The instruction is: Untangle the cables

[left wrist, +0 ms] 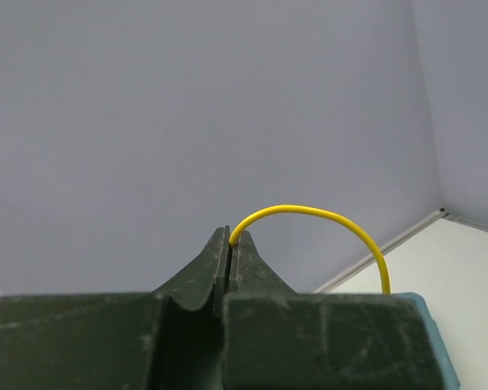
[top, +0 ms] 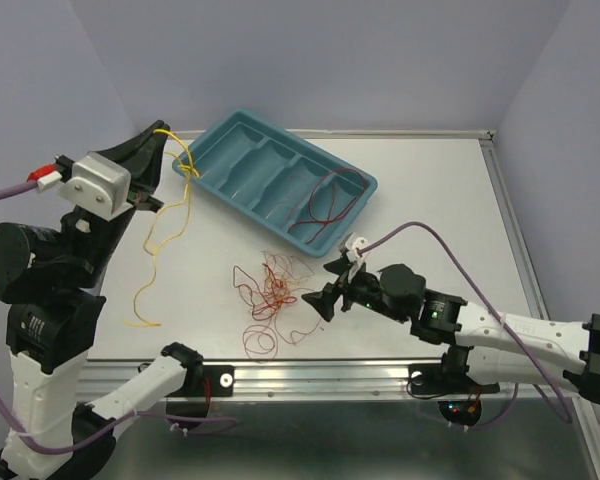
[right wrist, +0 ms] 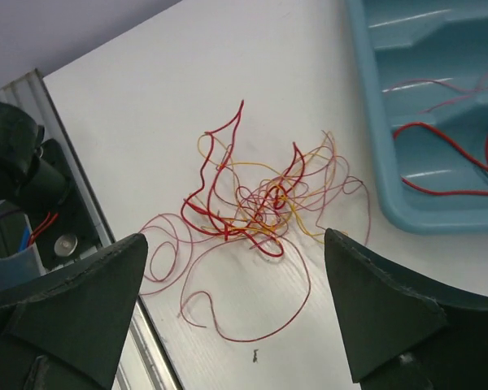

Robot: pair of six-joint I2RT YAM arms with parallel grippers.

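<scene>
left fingers [left wrist: 215, 272] clamp yellow cable [left wrist: 309, 211], held high at 10 o'clock to draw it clear | right fingers [right wrist: 81, 301] spread wide above tangle [right wrist: 256, 203], 6 o'clock

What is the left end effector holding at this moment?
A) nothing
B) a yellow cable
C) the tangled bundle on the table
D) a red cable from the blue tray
B: the left end effector is shut on the yellow cable, which arcs away from its closed tips.

Yellow cable [top: 149, 246] in raised left tool [top: 164, 129]
</scene>
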